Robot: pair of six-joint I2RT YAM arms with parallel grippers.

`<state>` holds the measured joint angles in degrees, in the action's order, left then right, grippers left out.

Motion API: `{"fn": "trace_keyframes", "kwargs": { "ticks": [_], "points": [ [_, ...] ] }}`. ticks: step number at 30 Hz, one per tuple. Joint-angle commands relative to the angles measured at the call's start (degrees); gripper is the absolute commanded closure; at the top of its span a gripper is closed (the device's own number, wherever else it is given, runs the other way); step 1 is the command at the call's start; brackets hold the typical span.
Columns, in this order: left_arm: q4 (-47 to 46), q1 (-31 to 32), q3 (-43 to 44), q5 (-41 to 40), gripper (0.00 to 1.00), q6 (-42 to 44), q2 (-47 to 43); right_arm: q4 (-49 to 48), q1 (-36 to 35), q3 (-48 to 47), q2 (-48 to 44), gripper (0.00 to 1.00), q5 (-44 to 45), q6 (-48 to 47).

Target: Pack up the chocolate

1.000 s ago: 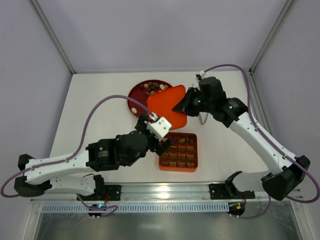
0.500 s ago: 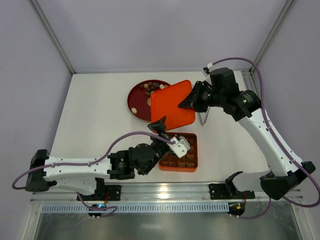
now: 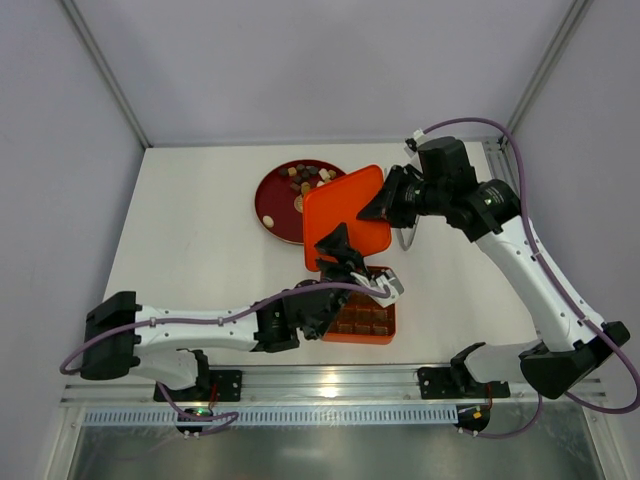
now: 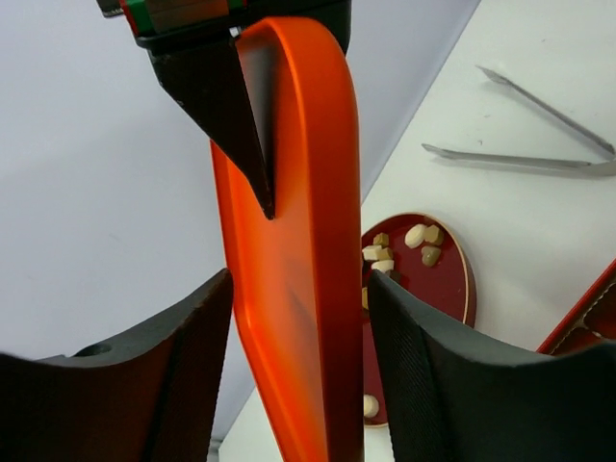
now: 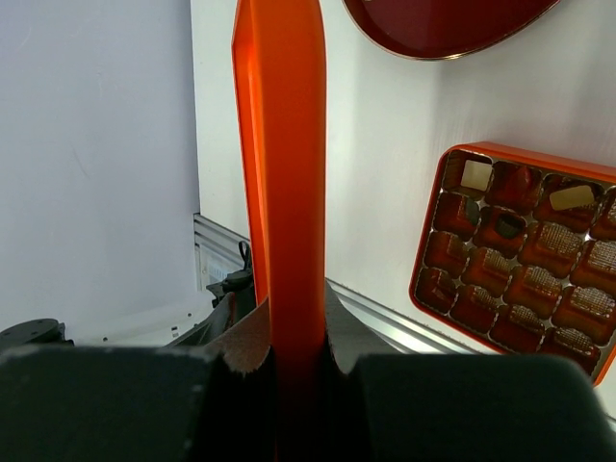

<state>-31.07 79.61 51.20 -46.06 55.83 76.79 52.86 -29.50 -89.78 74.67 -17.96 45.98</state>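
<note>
The box (image 3: pixel 360 339) sits on the table with only a few cells filled. The right wrist view shows brown chocolate (image 5: pixel 500 231) and two cream pieces in them, though most cells look empty. More pieces lie on the plate (image 3: pixel 275 203) behind.

The lid (image 3: pixel 345 205) is in the air, tilted on edge above the table between plate and box. The right gripper (image 3: pixel 372 207) has its jaws clamped on the lid's right edge. The left gripper (image 3: pixel 336 245) has wide jaws astride the near edge, and contact cannot be made out. The tweezers (image 4: pixel 520 159) lie unused to the right.

Filling looks far from done. Setting the lid on the box also remains.
</note>
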Motion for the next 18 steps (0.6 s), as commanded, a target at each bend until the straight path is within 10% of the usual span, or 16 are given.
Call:
{"fn": "trace_keyframes", "kwargs": {
  "ticks": [1,14,18],
  "points": [
    [-6.9,-0.4,1.6,-1.5,0.44,3.9,1.1,-1.1,0.1,-0.8,-1.2,0.96,-0.9,0.4],
    [-15.0,-0.4,6.4,-10.4,0.99,9.3,7.5,-3.7,0.1,2.7,-3.0,0.96,-0.2,1.2],
    [-15.6,-0.4,7.2,-11.9,1.00,9.6,8.5,-5.3,0.0,3.7,-3.9,0.84,-0.2,1.7]
  ]
}}
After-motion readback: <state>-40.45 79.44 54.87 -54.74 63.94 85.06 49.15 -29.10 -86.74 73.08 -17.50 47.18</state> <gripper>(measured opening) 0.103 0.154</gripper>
